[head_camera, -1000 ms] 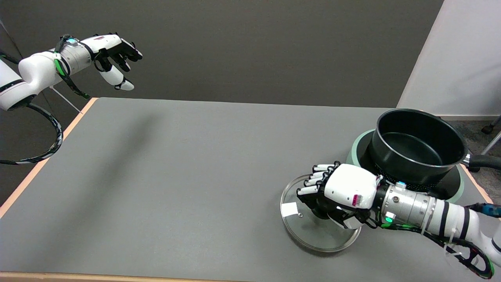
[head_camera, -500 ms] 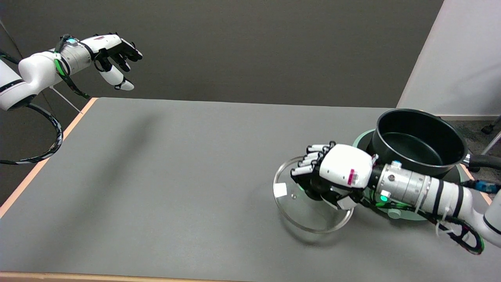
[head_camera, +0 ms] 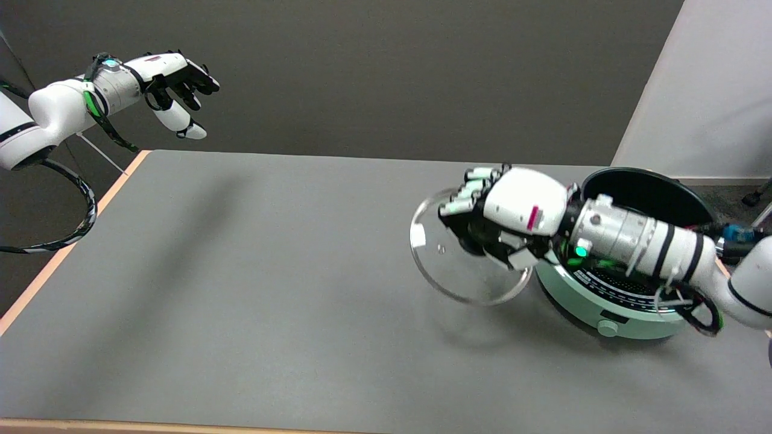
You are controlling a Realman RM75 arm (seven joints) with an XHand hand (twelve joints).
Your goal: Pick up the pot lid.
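Head view: the right hand (head_camera: 512,211) grips the glass pot lid (head_camera: 464,265) by its knob, holding it tilted in the air above the table (head_camera: 241,289), beside the pot (head_camera: 651,193). A loose hold could let the lid slip and strike the pot.

White right hand (head_camera: 522,208), black-jointed fingers (head_camera: 458,207), silver wrist.

I see a grey table (head_camera: 253,283) with a pale wood edge; a mint-green cooker base (head_camera: 603,301) sits directly on it, apparently near the right edge.
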